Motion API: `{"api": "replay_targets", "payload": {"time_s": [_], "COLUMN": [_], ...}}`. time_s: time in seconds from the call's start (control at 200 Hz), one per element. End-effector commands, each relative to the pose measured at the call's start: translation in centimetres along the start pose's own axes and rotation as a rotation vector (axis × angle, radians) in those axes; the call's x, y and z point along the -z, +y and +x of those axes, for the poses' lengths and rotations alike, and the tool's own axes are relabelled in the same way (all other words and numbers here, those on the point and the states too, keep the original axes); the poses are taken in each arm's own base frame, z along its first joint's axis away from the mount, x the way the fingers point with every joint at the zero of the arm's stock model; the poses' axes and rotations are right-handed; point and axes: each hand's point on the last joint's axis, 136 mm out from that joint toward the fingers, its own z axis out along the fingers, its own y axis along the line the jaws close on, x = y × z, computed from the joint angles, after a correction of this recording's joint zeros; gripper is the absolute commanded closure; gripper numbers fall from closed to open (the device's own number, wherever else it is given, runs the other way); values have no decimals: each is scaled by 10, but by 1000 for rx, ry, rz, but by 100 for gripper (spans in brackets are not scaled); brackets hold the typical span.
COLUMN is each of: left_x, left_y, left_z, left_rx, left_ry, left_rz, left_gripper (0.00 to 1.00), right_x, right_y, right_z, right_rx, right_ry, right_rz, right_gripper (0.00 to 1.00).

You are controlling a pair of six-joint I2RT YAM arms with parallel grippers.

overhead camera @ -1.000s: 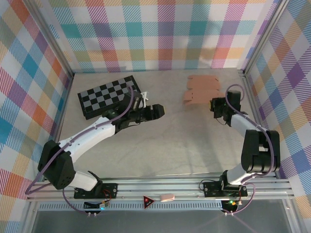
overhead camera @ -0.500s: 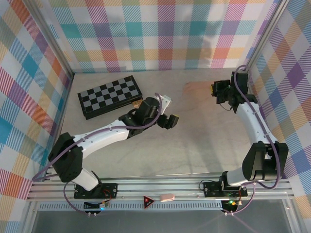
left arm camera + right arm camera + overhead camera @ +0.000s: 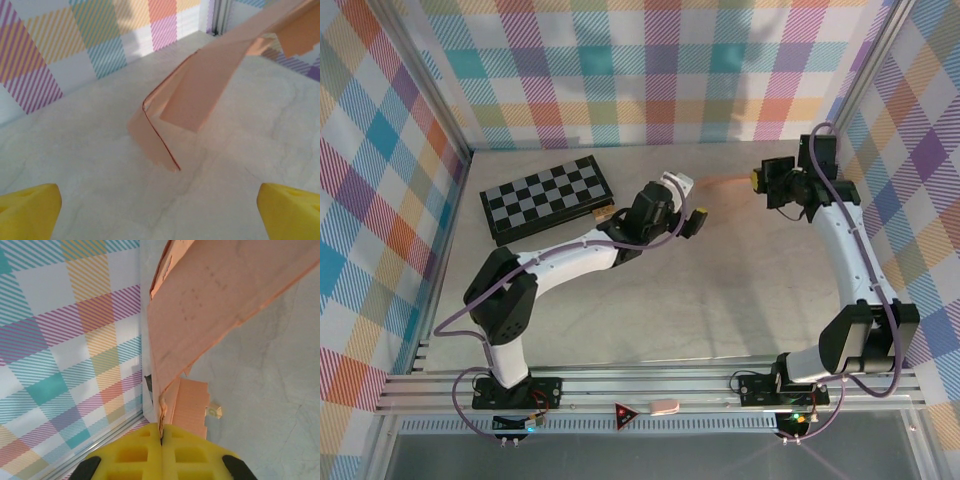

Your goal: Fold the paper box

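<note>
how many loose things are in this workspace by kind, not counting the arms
salmon-orange thin card paper box: 1
black-and-grey checkered board: 1
tiny tan wooden block: 1
total: 3

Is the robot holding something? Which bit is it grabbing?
The right fingers pinch the paper box by one thin edge. The left fingers are wide open and hold nothing.
</note>
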Motion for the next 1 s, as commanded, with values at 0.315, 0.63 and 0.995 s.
{"api": "replay_targets", "payload": {"time_s": [0.315,0.63,0.995], "left_x": [-24,-27,20], "left_y": [15,17,15], "left_z": [-27,-42,-78], "left_rx": [16,12,309], "left_ry": [-76,-98,25], "left_rz": [-131,-147,-13], "left_gripper": [22,81,100], "right_x": [22,21,36], "right_y": [19,23,102], "right_z": [18,19,17], "right_rx": [-62,-80,193], "right_ry": [57,67,41], "right_rz": [-23,-15,-185], "right_gripper": [100,100,37]}}
